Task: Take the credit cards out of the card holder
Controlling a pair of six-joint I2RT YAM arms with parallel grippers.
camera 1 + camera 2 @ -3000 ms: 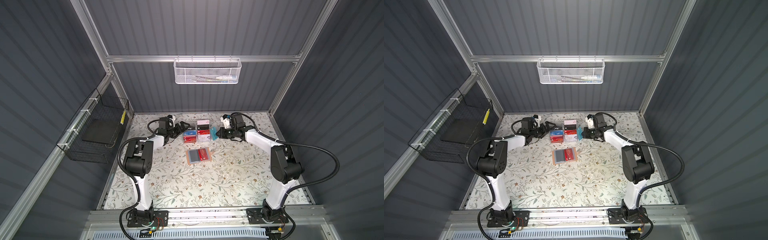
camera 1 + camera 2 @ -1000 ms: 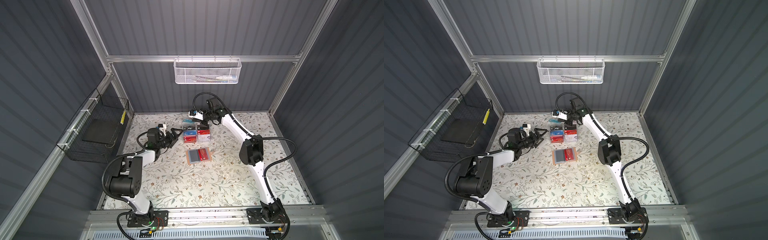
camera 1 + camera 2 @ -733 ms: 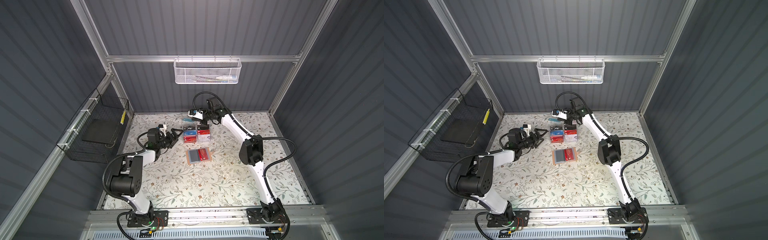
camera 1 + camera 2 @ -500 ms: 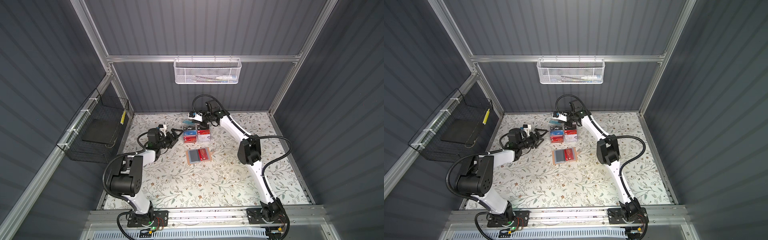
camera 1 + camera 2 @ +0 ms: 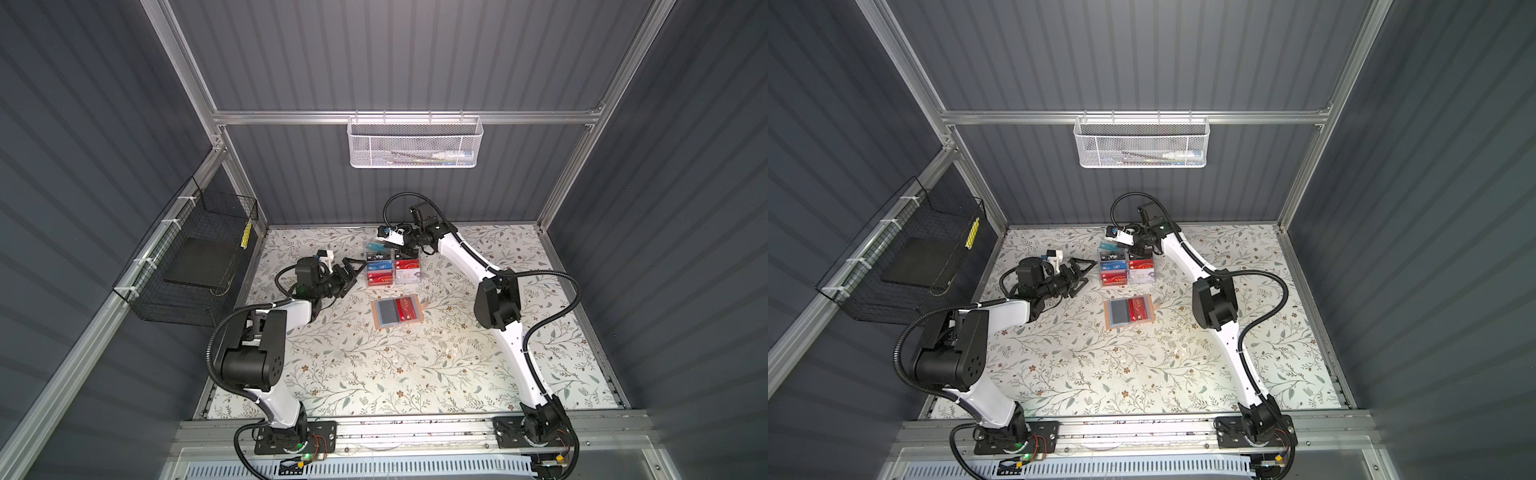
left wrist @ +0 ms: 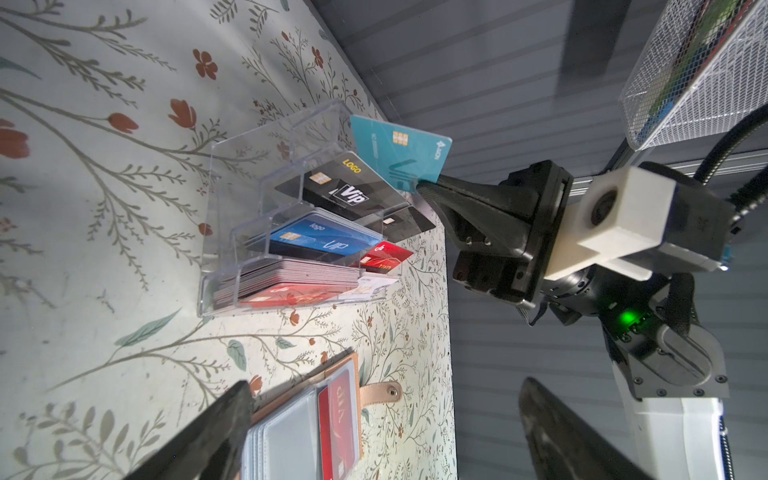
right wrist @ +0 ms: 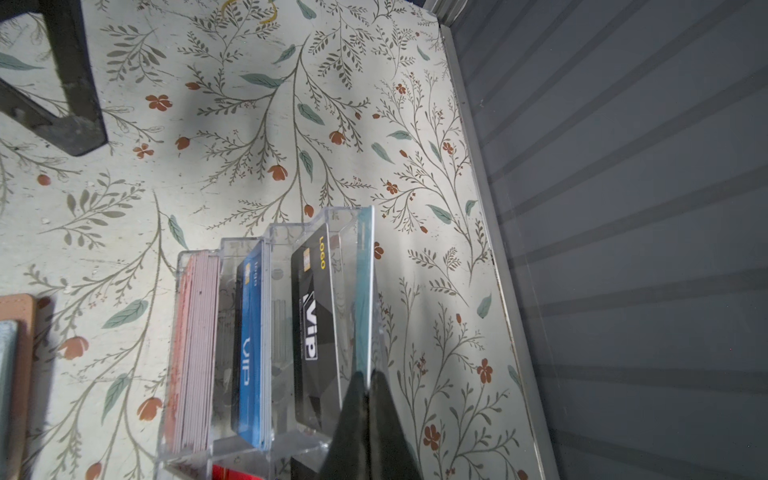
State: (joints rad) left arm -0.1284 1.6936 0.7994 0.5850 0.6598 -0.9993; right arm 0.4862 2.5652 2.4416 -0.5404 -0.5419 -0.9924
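- My card holder point(image 5: 387, 312) lies open and flat on the desk point(image 5: 374, 374), with a red card point(image 5: 406, 309) in its sleeve.
- A teal card point(image 6: 399, 151) stands on edge, pinched in my right hand point(image 6: 420, 188).

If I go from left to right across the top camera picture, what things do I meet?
The black wire basket → the left gripper → the card holder → the right arm's black elbow.

Bright overhead light, dim walls, soft shadows, blurred wrist-view foreground
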